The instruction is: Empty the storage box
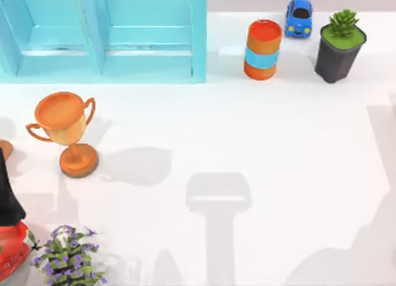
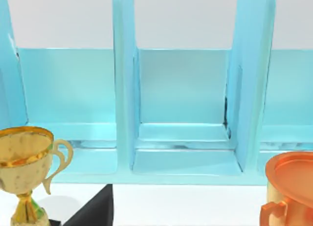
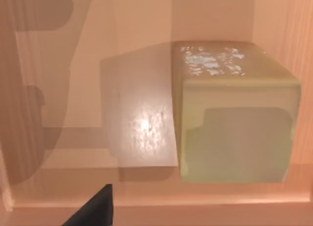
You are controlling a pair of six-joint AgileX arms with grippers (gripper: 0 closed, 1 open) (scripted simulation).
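In the right wrist view I look into a wood-coloured storage box. A pale yellow-green block lies on its floor against one wall. A dark part of my right gripper shows at the picture's edge, above the box floor and apart from the block. My left arm stands at the table's left edge. A dark part of my left gripper faces a light blue shelf unit, whose compartments hold nothing.
The blue shelf unit fills the back left. An orange trophy stands before it and a gold trophy nearby. An orange can, a blue toy car and a potted plant stand at the back right. Purple flowers sit front left.
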